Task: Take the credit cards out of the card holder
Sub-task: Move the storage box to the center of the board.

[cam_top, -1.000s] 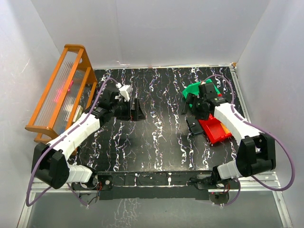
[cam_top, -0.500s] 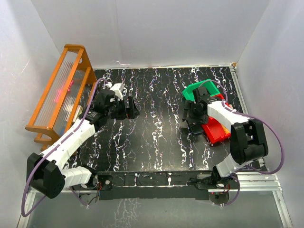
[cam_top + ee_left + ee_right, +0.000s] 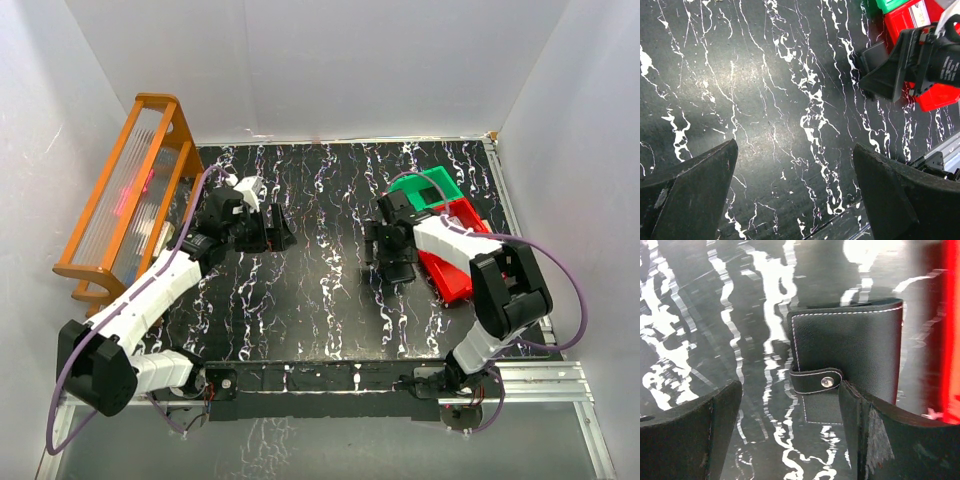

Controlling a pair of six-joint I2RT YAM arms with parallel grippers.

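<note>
Holder [image 3: 850, 345] lies flat on the table [image 3: 690, 315], shut, with its snap strap [image 3: 816, 381] fastened. No cards in sight; presumably inside. It sits just beside the red bin [image 3: 951, 340], on the bin's table-centre side, with a narrow strip of table between them.

Right gripper [image 3: 790, 389] hovers low over it, jaws spread, nothing between them.

Key relation: the holder is not centred in the gap but sits shifted toward the bin. The bin-side finger [image 3: 880, 440] overlaps its near corner, and the other finger stands over bare table. The strap edge falls about mid-gap. The holder's long axis runs away from the wrist, roughly along the bin wall, square to the closing line.

Left gripper [image 3: 795, 150]: jaws fully spread, empty, well apart from the bin. The right arm is plainly nearer.

Judgement: the strap needs unsnapping first.
</note>
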